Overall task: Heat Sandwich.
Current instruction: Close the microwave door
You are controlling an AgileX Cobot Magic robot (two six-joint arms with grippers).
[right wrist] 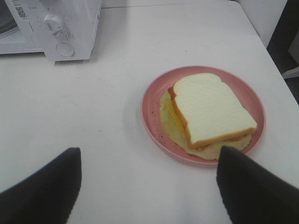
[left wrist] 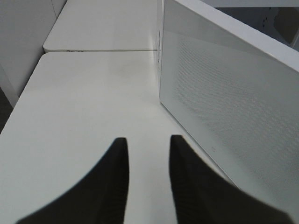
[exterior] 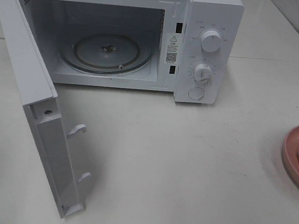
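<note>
The sandwich (right wrist: pixel 210 109) sits on its pink plate (right wrist: pixel 152 109) just ahead of the right fingers (right wrist: pixel 254 186), spread wide and empty (left fingers (left wrist: pixel 184 186) nearly closed on nothing); soft and squashy, it looks best lifted by the plate's rim.

Left gripper (left wrist: pixel 148 182), narrowly parted, empty, beside microwave door (left wrist: pixel 233 107) on white table (left wrist: pixel 84 102).

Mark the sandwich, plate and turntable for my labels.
sandwich (right wrist: pixel 212 108): right wrist view, top slice.
plate (right wrist: pixel 152 103): right wrist view, bare rim.
turntable (exterior: pixel 86 50): exterior high view, glass surface.
</note>
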